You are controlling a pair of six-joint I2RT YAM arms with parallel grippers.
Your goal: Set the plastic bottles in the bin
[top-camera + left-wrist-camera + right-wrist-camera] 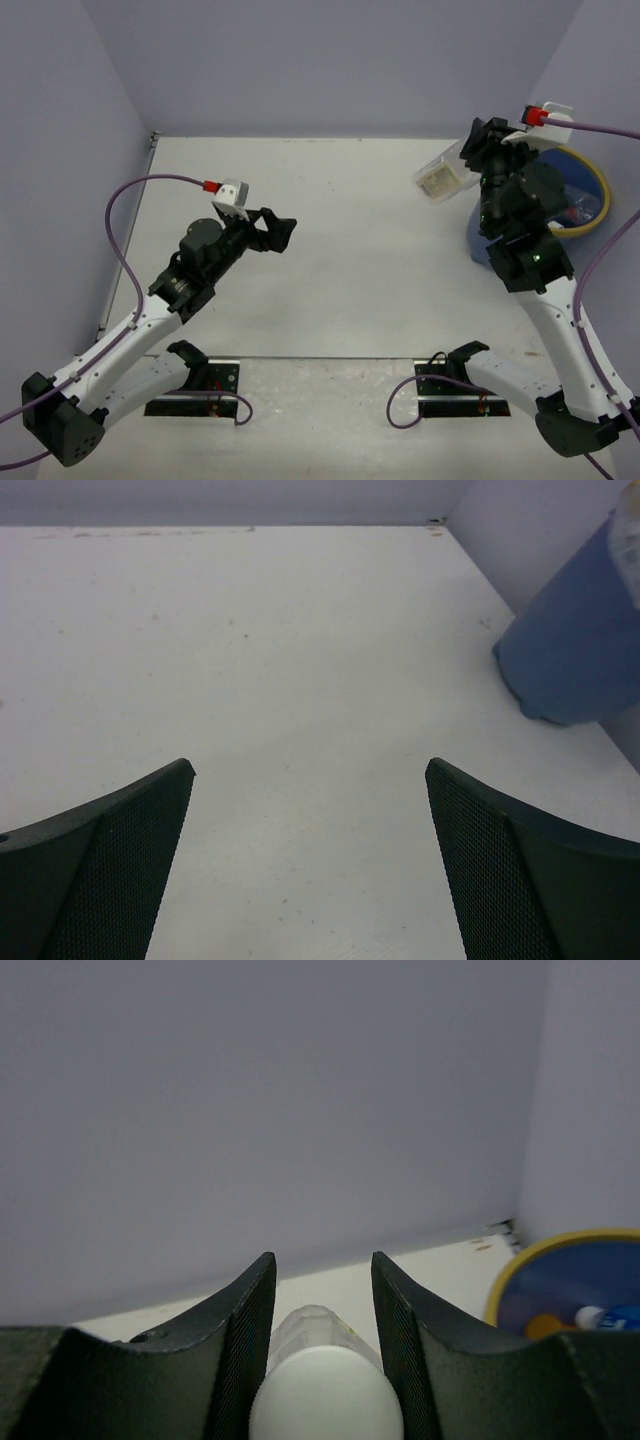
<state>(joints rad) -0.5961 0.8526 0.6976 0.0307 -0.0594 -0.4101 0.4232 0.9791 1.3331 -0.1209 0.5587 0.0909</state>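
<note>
My right gripper (322, 1260) is shut on a clear plastic bottle (325, 1385) with a white cap, gripped near the cap end. In the top view the clear bottle (443, 178) hangs in the air just left of the bin (590, 170), held by the right gripper (467, 158). The bin (560, 1250) is blue with a yellow rim, and an orange bottle (545, 1325) and a blue-labelled bottle (608, 1317) lie inside it. My left gripper (283, 232) hovers over the middle of the table, open and holding nothing (308, 768). Its view shows the bin's blue wall (575, 640) at the right.
The white table (350, 250) is walled in by lilac panels on the left, back and right. The right arm covers most of the bin in the top view. Both arm bases sit at the near edge.
</note>
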